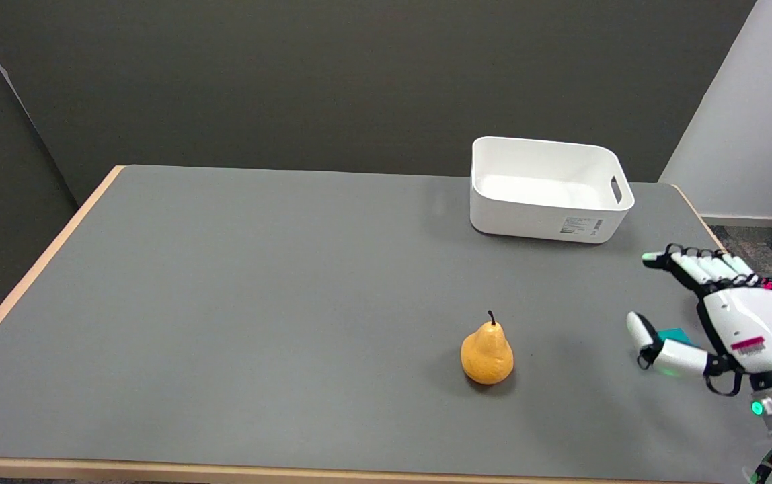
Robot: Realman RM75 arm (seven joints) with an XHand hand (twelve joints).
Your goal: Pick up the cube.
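Right arm: enters at the lower right corner, white segmented forearm rising to a black wrist with a green light.

Right hand (715,316): white back shell facing up and toward the camera, fingers (695,263) stretched together to the left on the far side, thumb (641,331) extended left on the near side. Spread wide, nothing in its grasp.

Cube (672,335): teal, small, only a corner showing (the rest hidden behind the thumb and palm). Seen past the thumb, close beside it in the picture; whether the two touch cannot be told.

Pear (487,352): yellow-orange, upright with dark stem, standing well to the left of the hand, slightly nearer than the thumb.

Table (258,302): grey matte top, light wood edging along the near and left sides.

Bin (547,191): white plastic, rounded corners, handle slot in its right wall, label on its near wall; stands beyond the hand, up and to its left.

Room: dark grey wall behind, a white panel at far right, grey carpet beneath it.
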